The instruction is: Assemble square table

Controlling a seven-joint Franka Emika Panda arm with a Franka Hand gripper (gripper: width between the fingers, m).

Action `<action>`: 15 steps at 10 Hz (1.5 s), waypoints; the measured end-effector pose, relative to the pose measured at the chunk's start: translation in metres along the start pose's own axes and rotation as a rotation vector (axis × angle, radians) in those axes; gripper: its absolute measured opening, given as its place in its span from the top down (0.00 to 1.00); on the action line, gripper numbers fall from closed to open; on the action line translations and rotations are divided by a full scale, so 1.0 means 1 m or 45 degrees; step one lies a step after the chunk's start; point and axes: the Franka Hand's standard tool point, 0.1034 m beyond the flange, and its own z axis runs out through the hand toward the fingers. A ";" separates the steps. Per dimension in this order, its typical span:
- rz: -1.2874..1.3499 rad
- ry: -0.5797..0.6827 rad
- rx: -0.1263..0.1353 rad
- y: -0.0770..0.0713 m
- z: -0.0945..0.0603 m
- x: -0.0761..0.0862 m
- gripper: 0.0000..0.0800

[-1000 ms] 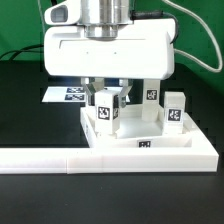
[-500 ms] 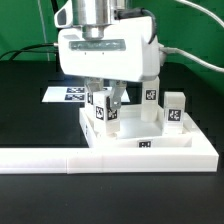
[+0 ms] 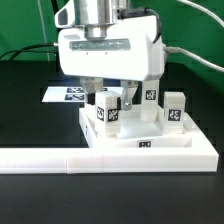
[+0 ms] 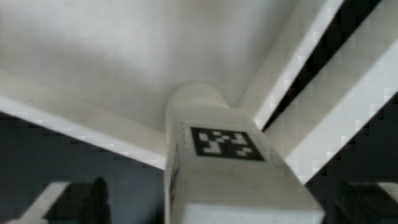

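Note:
The square white tabletop (image 3: pixel 150 150) lies flat against the corner of the white wall. Four tagged white legs stand on it. My gripper (image 3: pixel 109 105) straddles the nearest leg (image 3: pixel 107 112), which stands upright at the tabletop's corner on the exterior view's left. In the wrist view this leg (image 4: pixel 228 165) stands between my fingertips (image 4: pixel 80 197), with dark gaps showing beside it, so the gripper (image 4: pixel 222 205) looks open around it. Two more legs (image 3: pixel 150 97) (image 3: pixel 176 110) stand on the exterior view's right. The tabletop also fills the wrist view (image 4: pixel 107 50).
The long low L-shaped white wall (image 3: pixel 40 158) runs along the front. The marker board (image 3: pixel 62 95) lies flat behind on the exterior view's left. The black table surface (image 3: pixel 30 120) surrounds them. A cable hangs at the back right.
My hand has turned about its vertical axis over the nearest leg. The leg leaned slightly half a second ago and now stands upright, with my fingers a little wider apart.

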 end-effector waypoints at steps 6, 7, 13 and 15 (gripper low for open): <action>-0.629 -0.042 -0.032 -0.002 0.001 -0.005 0.19; -0.721 -0.043 -0.035 -0.002 0.001 -0.006 0.19; -1.190 -0.036 -0.044 -0.003 0.001 -0.005 0.19; -1.351 -0.038 -0.046 -0.001 0.001 -0.002 0.19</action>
